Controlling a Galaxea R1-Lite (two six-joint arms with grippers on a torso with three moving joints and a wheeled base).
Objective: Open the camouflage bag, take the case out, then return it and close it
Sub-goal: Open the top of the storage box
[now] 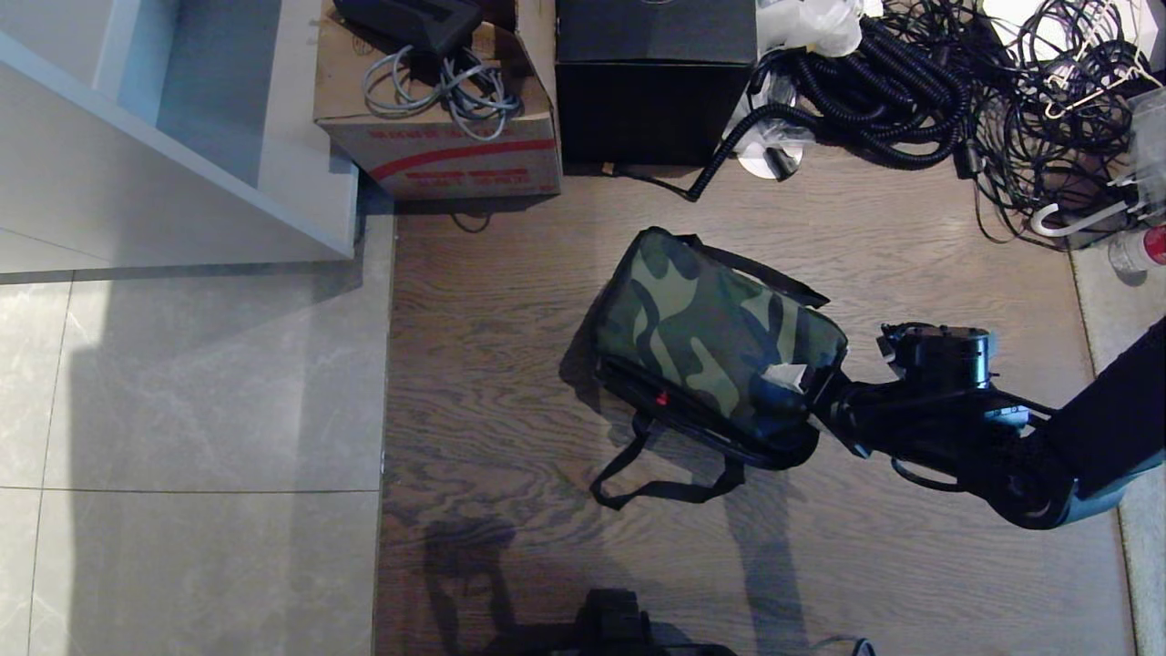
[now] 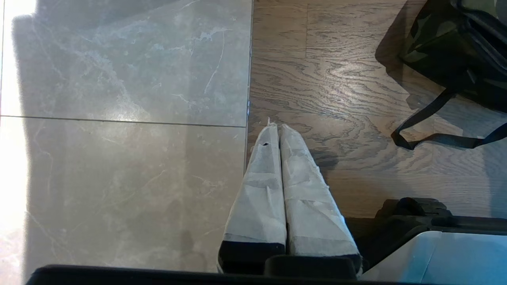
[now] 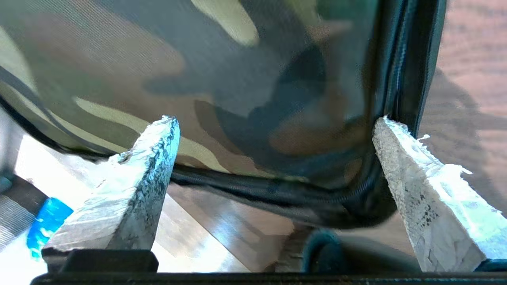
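The camouflage bag point(image 1: 701, 328) lies closed on the wooden floor, slanted, with black trim and a small red tab on its near side. My right gripper point(image 1: 806, 392) is at the bag's right end, open, its taped fingers astride the zipped corner. In the right wrist view the right gripper point(image 3: 276, 122) has the camouflage bag point(image 3: 198, 59) and its black zip edge filling the gap between the fingertips. The case is hidden. My left gripper point(image 2: 278, 127) hangs parked over the floor seam, shut and empty, with the camouflage bag point(image 2: 455, 43) off to one side.
A black strap loop point(image 1: 656, 487) trails from the bag toward me. Behind the bag stand a cardboard box point(image 1: 437, 118) with cables, a black box point(image 1: 651, 82) and a tangle of black cables point(image 1: 956, 91). A white shelf unit point(image 1: 173, 137) fills the far left.
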